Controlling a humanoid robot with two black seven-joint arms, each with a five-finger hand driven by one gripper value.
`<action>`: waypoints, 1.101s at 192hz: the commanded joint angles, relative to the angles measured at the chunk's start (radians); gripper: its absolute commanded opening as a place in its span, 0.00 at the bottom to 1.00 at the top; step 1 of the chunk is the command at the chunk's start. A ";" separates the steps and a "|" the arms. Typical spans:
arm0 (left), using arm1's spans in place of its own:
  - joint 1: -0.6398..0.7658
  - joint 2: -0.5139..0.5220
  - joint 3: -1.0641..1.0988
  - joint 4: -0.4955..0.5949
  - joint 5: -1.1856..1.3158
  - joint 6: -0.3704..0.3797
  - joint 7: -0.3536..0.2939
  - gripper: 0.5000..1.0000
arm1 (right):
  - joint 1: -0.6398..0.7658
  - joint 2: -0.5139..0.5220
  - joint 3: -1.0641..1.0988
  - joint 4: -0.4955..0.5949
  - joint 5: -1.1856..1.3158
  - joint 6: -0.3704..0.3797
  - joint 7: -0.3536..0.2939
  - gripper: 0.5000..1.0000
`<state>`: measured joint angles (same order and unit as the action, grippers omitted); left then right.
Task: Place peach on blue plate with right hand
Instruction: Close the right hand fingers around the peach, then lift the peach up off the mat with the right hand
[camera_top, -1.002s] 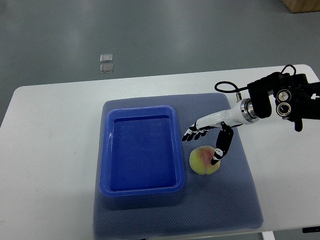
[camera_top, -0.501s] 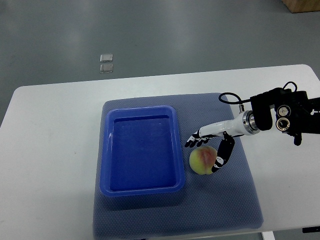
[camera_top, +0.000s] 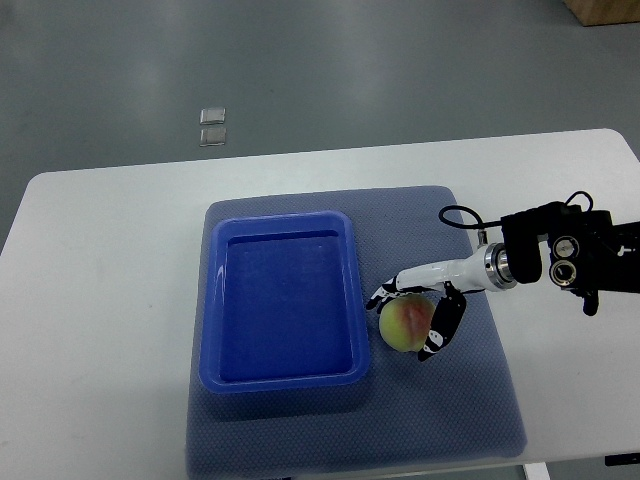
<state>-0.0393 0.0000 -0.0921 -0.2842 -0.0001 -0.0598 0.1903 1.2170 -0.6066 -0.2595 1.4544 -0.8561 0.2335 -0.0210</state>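
A white worktop (camera_top: 110, 300) fills most of the top view, with grey floor (camera_top: 350, 70) beyond its far edge. On that floor, toward the left, lie two small clear squares (camera_top: 212, 127), one just behind the other.

A grey-blue textured mat (camera_top: 440, 400) is spread over the middle of the worktop. On the left part of the mat sits the blue plate (camera_top: 213, 300), a rectangular tray-like dish with rounded corners and a raised rim; nothing lies inside it.

Just beside the plate's right rim, on the bare mat, is the peach (camera_top: 405, 322), yellow-green with a reddish blush. It sits outside the plate, close to the rim's lower right stretch but apart from it.

The right robot hand (camera_top: 412, 312) is at the peach. Its dark-tipped fingers (camera_top: 381, 296) curve over the fruit's far left side, while the thumb reaches down its right side, so the fruit sits between them. The digits are partly curled around the peach and look to be touching it, though whether the grip is firm cannot be told.

From the hand a white forearm (camera_top: 450, 272) runs right to a metal wrist ring and a black arm housing (camera_top: 565, 255) near the right edge, with a thin black cable looped above it.
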 joint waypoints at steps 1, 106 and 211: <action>-0.001 0.000 0.000 0.000 0.000 0.002 0.000 1.00 | -0.013 -0.001 0.006 0.000 -0.012 -0.011 0.001 0.72; -0.001 0.000 0.000 -0.006 0.000 0.000 0.000 1.00 | 0.104 -0.102 0.134 -0.005 -0.057 0.125 0.021 0.00; -0.001 0.000 0.002 -0.015 0.005 0.000 0.000 1.00 | 0.341 -0.125 0.215 -0.036 0.025 0.217 0.012 0.00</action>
<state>-0.0397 0.0000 -0.0907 -0.2991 0.0033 -0.0599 0.1902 1.5568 -0.7987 -0.0433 1.4413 -0.8365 0.4815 -0.0081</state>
